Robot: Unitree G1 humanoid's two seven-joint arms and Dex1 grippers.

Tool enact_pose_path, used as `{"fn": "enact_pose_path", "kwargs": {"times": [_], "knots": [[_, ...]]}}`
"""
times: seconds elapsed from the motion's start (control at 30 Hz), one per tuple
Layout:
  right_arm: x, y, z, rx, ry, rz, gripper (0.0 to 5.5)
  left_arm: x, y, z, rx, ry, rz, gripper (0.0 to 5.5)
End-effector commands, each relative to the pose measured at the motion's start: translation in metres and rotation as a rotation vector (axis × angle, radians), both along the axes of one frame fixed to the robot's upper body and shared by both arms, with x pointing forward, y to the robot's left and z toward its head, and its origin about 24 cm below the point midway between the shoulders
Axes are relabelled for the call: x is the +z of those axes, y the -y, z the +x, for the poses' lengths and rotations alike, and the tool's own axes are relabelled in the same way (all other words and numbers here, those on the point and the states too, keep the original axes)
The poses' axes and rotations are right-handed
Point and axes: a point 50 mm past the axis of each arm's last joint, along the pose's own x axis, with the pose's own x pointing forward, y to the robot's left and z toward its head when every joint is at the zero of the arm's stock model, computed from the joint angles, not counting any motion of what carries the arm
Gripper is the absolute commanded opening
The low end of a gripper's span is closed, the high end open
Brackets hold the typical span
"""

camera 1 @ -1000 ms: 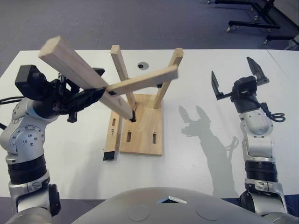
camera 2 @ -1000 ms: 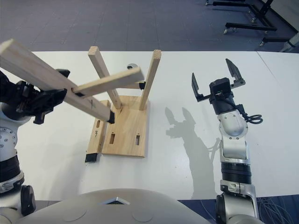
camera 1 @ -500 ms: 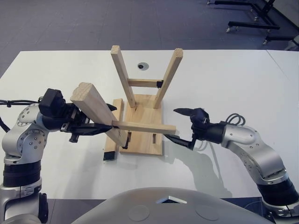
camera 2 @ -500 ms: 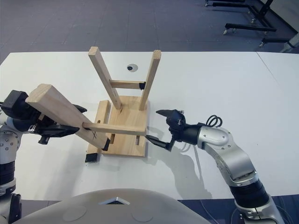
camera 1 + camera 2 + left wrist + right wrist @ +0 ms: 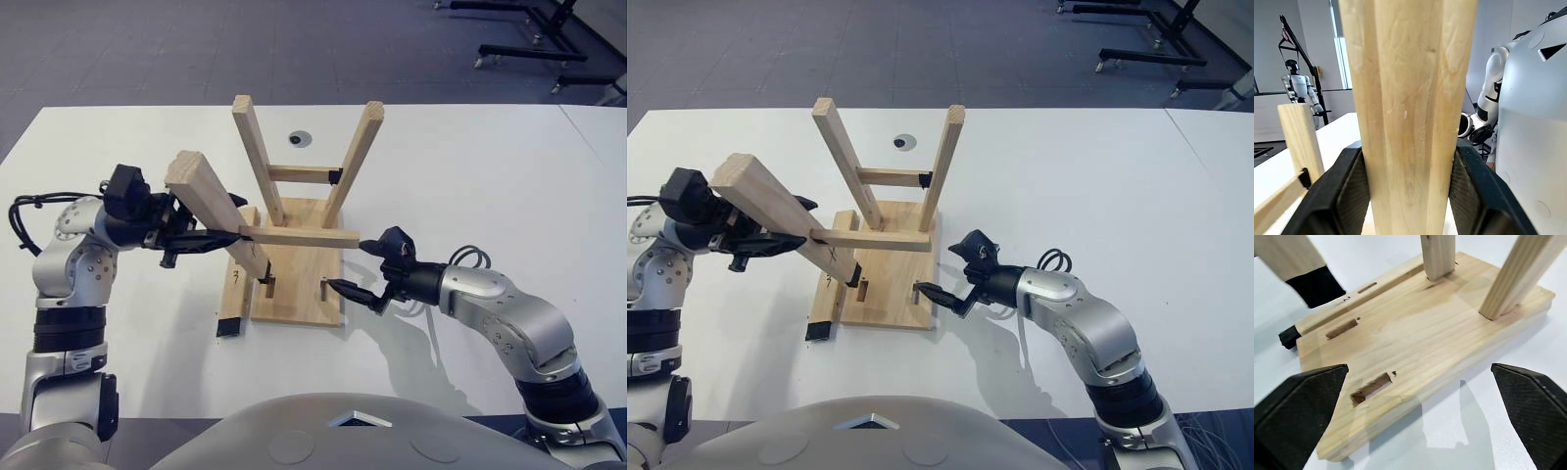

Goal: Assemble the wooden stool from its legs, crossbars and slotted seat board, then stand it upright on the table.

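I'm bringing right gripper to 3 o'clock of seat board, fingers wide | left gripper clamping leg | tilt risking jammed tenon, board sliding.

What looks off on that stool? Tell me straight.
The leg with its crossbar hangs tilted in the left pincer over the seat board, its black end outside any slot. A loose bar lies flat beside the board's left edge.

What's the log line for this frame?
left gripper: shut on leg | leg: tilted, crossbar attached, lower end over board | right gripper: open at board's edge
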Motion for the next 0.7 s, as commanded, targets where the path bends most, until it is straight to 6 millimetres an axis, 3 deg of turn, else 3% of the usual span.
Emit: {"fn": "enact_pose_path", "kwargs": {"times": [0.03, 0.3, 0.7], "knots": [[0.001, 0.010, 0.007, -0.033, 0.009, -0.031, 5.40, -0.001, 0.004, -0.009, 0.000, 0.040, 0.015, 2.04], [0.007, 0.025, 0.016, -0.066, 0.028, -0.015, 5.40, -0.015, -0.005, -0.012, 0.079, 0.068, 0.079, 2.04], [0.007, 0.028, 0.023, -0.081, 0.050, -0.008, 5.40, -0.026, 0.011, -0.015, 0.072, 0.047, 0.030, 2.04]]}}
